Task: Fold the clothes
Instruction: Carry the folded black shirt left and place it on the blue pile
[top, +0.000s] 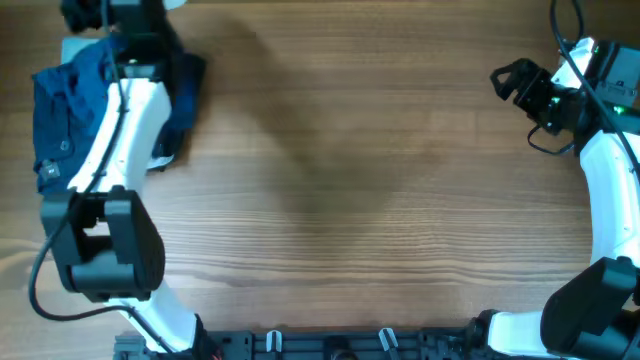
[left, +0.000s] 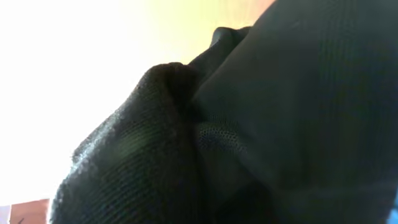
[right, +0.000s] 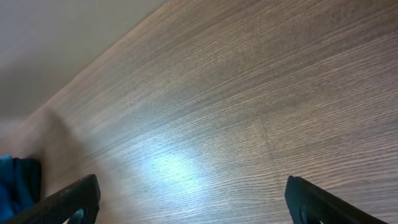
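Dark cloth (left: 261, 124): fills nearly all of my left wrist view, knit and mesh textures bunched into a fold right against the lens (it hides the fingers completely).

Left gripper (top: 133, 45): far left of the table (top: 350, 180), raised well above the clothes pile. From overhead the jaws are out of view past the top edge, so I cannot tell whether they are open or closed.

Blue garment (top: 68, 100): crumpled at the far left corner of the table. Overhead, I see the dark cloth touching its right side, partly under the left arm.

Right gripper (top: 508, 82): far right, over bare wood, well apart from the clothes. Jaws spread wide, holding nothing. In my right wrist view the fingertips (right: 68, 202) sit at the lower corners with plain wood grain between them, and a scrap of the blue garment shows at the left edge.
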